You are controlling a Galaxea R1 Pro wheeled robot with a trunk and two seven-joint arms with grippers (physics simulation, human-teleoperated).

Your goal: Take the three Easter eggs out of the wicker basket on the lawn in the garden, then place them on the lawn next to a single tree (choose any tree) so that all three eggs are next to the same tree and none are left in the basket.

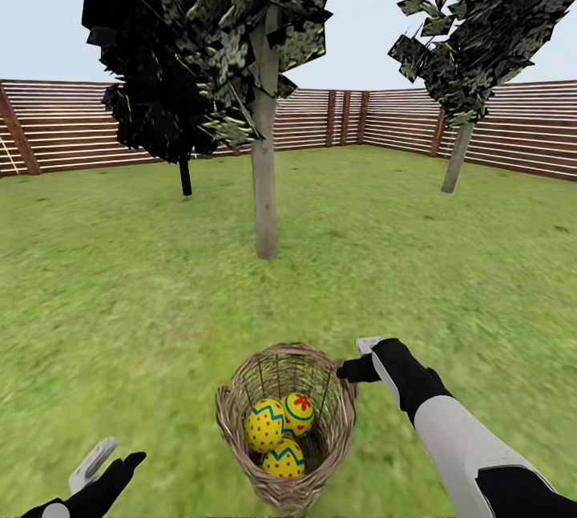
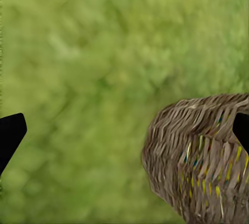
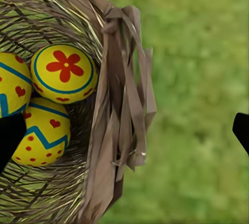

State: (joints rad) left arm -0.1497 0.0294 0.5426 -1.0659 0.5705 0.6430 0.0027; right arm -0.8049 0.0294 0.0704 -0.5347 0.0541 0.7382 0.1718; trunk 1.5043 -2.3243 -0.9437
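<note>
Your left gripper (image 1: 108, 458) hangs open over bare lawn (image 1: 120, 301) left of the wicker basket (image 1: 287, 486); all three eggs (image 1: 264, 424) sit inside it, so nothing is done yet and every egg has to go to one tree (image 1: 264, 181). Your right gripper (image 1: 359, 358) is spread open astride the basket's right rim, gripping nothing. No writing or brand is visible anywhere.

Ahead of you a brown slatted wooden fence (image 1: 385, 121) rings the yard under a pale sky (image 1: 369, 13), with a thin black-trunked dark tree (image 1: 185, 175) just before the fence's left stretch.
</note>
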